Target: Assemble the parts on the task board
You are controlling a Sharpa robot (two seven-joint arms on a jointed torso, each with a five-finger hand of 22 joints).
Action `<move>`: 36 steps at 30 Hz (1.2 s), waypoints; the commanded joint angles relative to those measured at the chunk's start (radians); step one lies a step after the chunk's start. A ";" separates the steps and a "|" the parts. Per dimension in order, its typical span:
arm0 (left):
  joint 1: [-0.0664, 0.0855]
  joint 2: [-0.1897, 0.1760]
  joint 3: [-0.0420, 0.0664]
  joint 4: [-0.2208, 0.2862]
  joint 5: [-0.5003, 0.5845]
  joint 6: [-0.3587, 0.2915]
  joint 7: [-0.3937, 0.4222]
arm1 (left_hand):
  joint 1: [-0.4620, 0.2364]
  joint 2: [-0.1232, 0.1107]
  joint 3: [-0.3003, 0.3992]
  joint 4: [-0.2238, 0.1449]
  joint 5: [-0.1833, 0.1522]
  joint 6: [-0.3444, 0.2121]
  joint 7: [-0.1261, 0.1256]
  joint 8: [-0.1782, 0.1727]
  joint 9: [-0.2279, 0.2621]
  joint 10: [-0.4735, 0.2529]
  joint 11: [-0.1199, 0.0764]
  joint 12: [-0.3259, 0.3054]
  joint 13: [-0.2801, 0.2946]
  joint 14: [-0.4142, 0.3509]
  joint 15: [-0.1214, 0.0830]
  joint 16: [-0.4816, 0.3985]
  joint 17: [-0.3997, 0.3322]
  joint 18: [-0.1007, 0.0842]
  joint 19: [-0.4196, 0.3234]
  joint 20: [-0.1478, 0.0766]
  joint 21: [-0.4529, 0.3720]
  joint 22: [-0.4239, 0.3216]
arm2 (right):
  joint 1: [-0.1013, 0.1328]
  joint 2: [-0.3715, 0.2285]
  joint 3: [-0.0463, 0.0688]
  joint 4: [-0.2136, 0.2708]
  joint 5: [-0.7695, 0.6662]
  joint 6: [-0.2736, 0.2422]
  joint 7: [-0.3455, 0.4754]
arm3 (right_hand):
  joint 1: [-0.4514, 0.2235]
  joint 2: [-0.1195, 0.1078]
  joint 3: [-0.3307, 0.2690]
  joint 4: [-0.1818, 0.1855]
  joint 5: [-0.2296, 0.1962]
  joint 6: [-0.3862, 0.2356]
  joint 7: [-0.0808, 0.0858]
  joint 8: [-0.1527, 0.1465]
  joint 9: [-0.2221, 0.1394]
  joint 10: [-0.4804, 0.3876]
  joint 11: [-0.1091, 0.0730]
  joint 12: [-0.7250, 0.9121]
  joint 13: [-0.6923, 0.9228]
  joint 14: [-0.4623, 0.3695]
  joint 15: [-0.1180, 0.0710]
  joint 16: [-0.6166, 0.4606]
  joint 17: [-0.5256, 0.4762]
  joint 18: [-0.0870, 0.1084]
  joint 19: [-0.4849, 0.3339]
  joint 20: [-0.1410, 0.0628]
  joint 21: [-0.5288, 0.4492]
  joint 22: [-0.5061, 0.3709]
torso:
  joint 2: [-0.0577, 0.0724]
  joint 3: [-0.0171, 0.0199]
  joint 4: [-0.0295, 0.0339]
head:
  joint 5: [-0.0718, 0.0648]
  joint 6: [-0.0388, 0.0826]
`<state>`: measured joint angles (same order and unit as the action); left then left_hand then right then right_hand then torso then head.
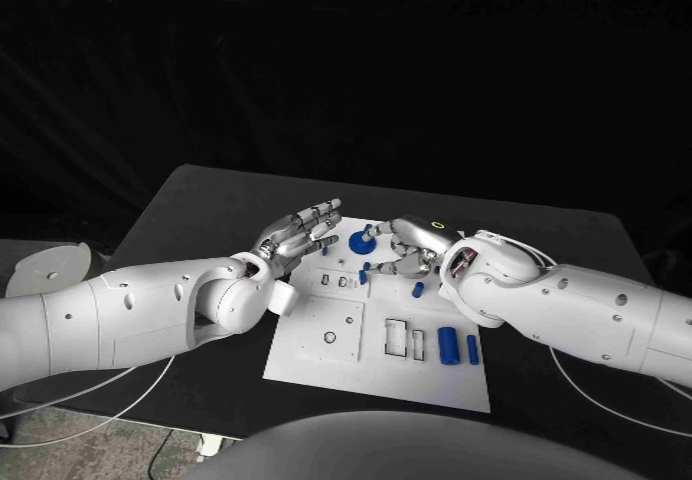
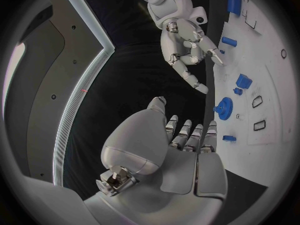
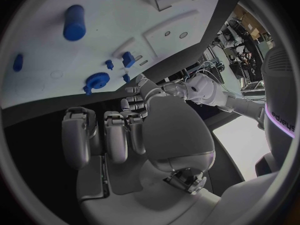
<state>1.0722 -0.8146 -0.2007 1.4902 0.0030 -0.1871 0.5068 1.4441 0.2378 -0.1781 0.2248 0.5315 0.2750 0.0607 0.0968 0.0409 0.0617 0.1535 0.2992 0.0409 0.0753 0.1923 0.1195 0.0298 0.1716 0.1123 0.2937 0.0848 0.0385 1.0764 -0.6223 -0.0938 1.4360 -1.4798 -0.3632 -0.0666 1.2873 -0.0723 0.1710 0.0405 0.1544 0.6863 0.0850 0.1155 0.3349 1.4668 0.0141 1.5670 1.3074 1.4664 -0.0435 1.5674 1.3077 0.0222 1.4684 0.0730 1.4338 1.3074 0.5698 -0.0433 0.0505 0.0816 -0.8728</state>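
Both hands empty (left fingers apart) nr gear (image 1: 359,241).

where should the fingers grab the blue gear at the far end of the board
Grip the blue gear by its toothed rim, coming down from above. It appears to lie flat on the task board, so the rim offers opposing faces. The right hand looks nearest; the left hand hovers beside it, holding nothing.

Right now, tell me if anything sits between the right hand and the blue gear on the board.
Nothing visible does. The right hand hovers beside the blue gear at the far end of the task board, holding nothing. The left hand, open, is on the gear's other side, not between them.
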 commanded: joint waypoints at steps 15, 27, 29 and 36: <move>0.132 -0.065 0.005 0.100 -0.553 -0.351 -0.188 | 0.046 -0.094 -0.059 0.054 -0.235 0.519 0.095 0.242 0.068 1.068 -0.072 1.056 0.803 1.020 -0.150 1.071 0.590 0.005 0.871 -0.143 0.614 0.275 | 0.103 -0.218 -0.001 0.169 0.117 -0.042 0.032 | 0.003 0.012 -0.008 0.027 -0.004 0.041 0.030 0.037 -0.002 0.104 0.012 0.004 0.263 0.104 0.011 0.003 0.263 0.013 0.018 0.003 0.011 0.216 | -0.018 0.0072 -0.0355 | 0.017 0.000; 0.202 -0.024 0.017 0.096 -0.966 -0.191 -0.756 | -0.214 -0.052 -0.198 0.063 -0.306 0.701 0.040 0.327 0.123 1.509 -0.113 1.272 1.530 1.496 -0.195 1.451 1.541 -0.087 1.192 -0.186 1.321 1.121 | 0.103 -0.262 -0.008 0.141 0.147 0.007 0.017 | -0.007 0.029 -0.013 0.048 0.000 0.061 0.036 0.053 -0.003 0.104 0.018 0.004 0.263 0.104 0.017 0.003 0.263 0.012 0.022 0.009 0.015 0.218 | -0.024 0.0242 -0.0672 | 0.006 0.000; 0.205 -0.011 0.019 0.091 -1.027 -0.144 -0.840 | -0.258 -0.039 -0.219 0.066 -0.324 0.712 0.031 0.336 0.140 1.509 -0.122 1.272 1.530 1.496 -0.202 1.451 1.541 -0.092 1.206 -0.193 1.348 1.164 | 0.102 -0.266 -0.009 0.137 0.148 0.007 0.012 | -0.007 0.030 -0.013 0.050 0.001 0.065 0.036 0.056 -0.003 0.104 0.018 0.004 0.263 0.104 0.018 0.003 0.263 0.012 0.022 0.010 0.016 0.219 | -0.024 0.0265 -0.0724 | 0.008 0.000; 0.209 0.047 0.020 0.065 -1.137 -0.015 -1.054 | -0.325 -0.017 -0.252 0.067 -0.345 0.719 0.028 0.349 0.172 1.509 -0.125 1.272 1.530 1.496 -0.206 1.451 1.541 -0.095 1.207 -0.196 1.363 1.191 | 0.097 -0.269 -0.010 0.124 0.150 0.007 -0.009 | -0.009 0.035 -0.015 0.056 0.008 0.078 0.038 0.063 -0.004 0.104 0.020 0.004 0.263 0.104 0.019 0.003 0.263 0.012 0.023 0.012 0.016 0.219 | -0.025 0.0337 -0.0878 | 0.019 0.000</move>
<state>1.2793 -0.7721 -0.1817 1.5595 -1.0187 -0.3075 -0.3721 1.1281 0.2232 -0.4261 0.2930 0.1914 0.9873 0.0871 0.4441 0.2118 1.4558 0.0465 1.3634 1.2880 1.4638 -0.0112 1.5685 1.3081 0.0851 1.3129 0.0999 1.4445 1.2282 1.1750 -0.8925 -0.1033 1.5616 -1.3347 -0.3727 -0.0582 1.2778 -0.0459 0.1550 0.0902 0.1571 0.7582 0.1211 0.1768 0.3317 1.4660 0.0280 1.5670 1.3073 1.4662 -0.0287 1.5674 1.3073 0.0221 1.4644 0.0770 1.4462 1.3078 0.5460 -0.0139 -0.0284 0.0956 -0.8728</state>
